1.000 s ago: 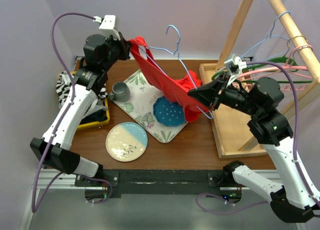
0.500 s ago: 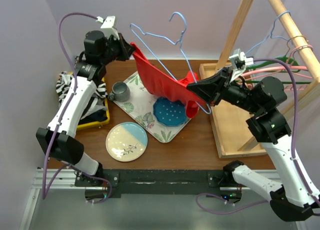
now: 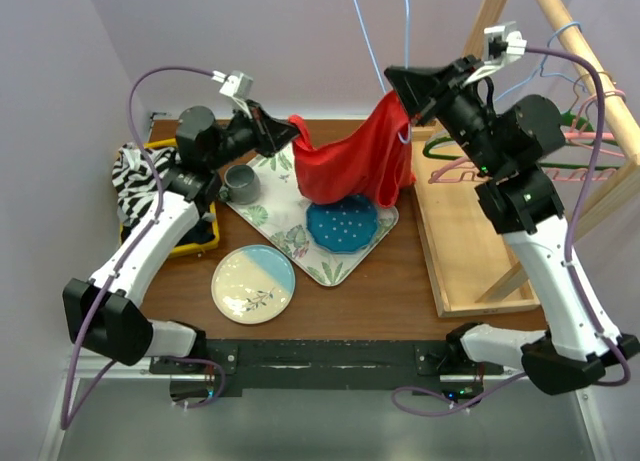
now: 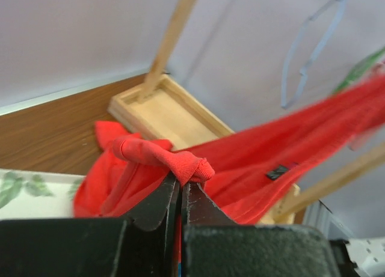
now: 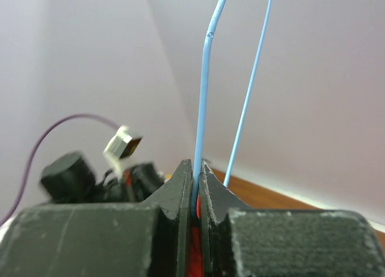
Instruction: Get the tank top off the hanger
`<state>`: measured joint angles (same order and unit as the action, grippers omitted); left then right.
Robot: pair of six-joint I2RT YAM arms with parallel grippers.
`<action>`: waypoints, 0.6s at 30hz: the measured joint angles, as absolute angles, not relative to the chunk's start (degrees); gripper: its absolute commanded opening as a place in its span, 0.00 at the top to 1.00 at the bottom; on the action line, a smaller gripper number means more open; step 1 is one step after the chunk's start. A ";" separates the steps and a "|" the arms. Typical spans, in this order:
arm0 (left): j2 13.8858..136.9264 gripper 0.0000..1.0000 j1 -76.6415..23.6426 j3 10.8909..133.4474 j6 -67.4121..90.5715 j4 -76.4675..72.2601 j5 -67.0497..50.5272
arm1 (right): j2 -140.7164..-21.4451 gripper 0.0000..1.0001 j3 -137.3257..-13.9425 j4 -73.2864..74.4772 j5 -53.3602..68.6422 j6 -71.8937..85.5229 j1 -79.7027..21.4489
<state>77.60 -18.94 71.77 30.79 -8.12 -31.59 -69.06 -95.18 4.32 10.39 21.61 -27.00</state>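
Observation:
The red tank top (image 3: pixel 350 166) hangs bunched above the tray, strung between my two grippers. My left gripper (image 3: pixel 295 133) is shut on a rolled edge of the tank top (image 4: pixel 180 160), pinched at the fingertips (image 4: pixel 180 184). My right gripper (image 3: pixel 395 81) is raised high at the back and shut on the light blue wire hanger (image 3: pixel 378 41), whose wires run straight up out of the top view. In the right wrist view the hanger wire (image 5: pixel 204 79) sits between the gripper's closed tips (image 5: pixel 195 169), with red cloth showing low in the gap.
A floral tray (image 3: pixel 275 221) holds a blue dotted plate (image 3: pixel 342 224), with a grey mug (image 3: pixel 240 184) beside it. A cream and blue plate (image 3: pixel 253 284) lies nearer me. A yellow bin with zebra cloth (image 3: pixel 135 171) is at the left. The wooden rack (image 3: pixel 470 231) carries more hangers (image 3: pixel 590 131) at the right.
My right gripper has swung the hanger up and back until it stands upright. My left gripper has dropped lower and moved right. The tank top has gone from stretched flat to hanging bunched.

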 measured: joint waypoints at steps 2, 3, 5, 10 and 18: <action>77.30 1.00 -21.98 71.77 30.87 -9.28 -32.08 | -70.57 1.00 -96.29 3.60 7.35 21.41 -27.00; 77.08 1.00 -23.55 71.75 30.85 -9.78 -32.34 | -70.96 1.00 -96.31 3.01 5.48 21.41 -27.00; 76.31 1.00 -26.15 71.29 30.79 -10.50 -32.71 | -71.53 1.00 -96.01 1.52 2.24 21.43 -27.00; 72.10 1.00 -28.49 66.65 30.37 -11.64 -33.04 | -71.55 1.00 -93.14 -5.06 -2.72 21.37 -27.00; 66.63 1.00 -29.04 59.77 29.28 -11.44 -35.70 | -71.53 1.00 -84.25 -19.55 -3.40 22.68 -27.00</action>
<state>66.63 -29.04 59.77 29.28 -11.44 -35.70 -71.53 -84.25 -19.55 -3.40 22.68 -27.00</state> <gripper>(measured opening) 0.028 0.041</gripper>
